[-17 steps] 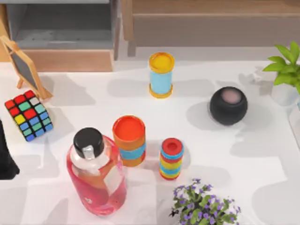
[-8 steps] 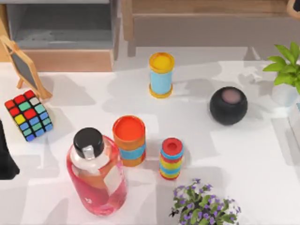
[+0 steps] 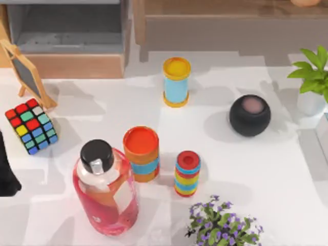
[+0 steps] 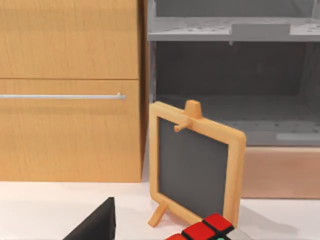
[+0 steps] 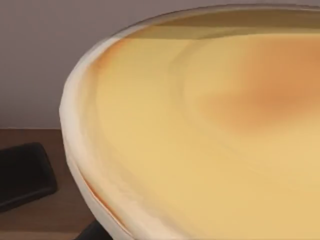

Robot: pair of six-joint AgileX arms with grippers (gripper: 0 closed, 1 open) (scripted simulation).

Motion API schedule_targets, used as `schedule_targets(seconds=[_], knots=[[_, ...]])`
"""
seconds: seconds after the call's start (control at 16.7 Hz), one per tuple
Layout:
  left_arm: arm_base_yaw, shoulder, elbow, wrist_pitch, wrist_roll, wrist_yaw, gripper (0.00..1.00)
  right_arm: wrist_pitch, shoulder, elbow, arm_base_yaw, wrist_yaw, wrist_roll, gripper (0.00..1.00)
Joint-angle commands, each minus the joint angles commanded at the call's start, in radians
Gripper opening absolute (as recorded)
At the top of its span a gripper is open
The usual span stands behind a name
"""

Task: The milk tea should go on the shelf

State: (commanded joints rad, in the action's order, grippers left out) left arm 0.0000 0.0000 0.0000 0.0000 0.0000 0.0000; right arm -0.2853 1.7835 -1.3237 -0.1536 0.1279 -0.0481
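milk tea [image 5: 210, 130] close, edges cut off

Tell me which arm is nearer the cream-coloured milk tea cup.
Right. The cream-coloured milk tea cup sits close against the right arm's wrist camera, over the brown wooden shelf at far right. The left arm is parked at the top view's left edge, beside the multicoloured puzzle cube.

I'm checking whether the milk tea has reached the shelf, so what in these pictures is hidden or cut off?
- Milk tea: the right wrist view is so close that its shape and resting place are unclear; in the top view the upper edge cuts it.
- Left arm: the top view's left edge cuts it off.
- Cube: cut by the left wrist view's lower edge.
- Potted plant: cut by the top view's right edge.
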Motion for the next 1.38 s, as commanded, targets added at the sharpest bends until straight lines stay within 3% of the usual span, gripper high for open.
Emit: schedule_targets(seconds=[0.3,1.32,1.38], knots=[[0.000,0.000,0.000,0.000,0.000,0.000,1.00,0.114,0.013,-0.092,-0.023,0.079,-0.002,0.00],[0.000,0.000,0.000,0.000,0.000,0.000,1.00,0.027,0.172,-0.165,-0.007,0.066,0.001,0.00],[0.000,0.000,0.000,0.000,0.000,0.000,1.00,0.027,0.172,-0.165,-0.007,0.066,0.001,0.08]])
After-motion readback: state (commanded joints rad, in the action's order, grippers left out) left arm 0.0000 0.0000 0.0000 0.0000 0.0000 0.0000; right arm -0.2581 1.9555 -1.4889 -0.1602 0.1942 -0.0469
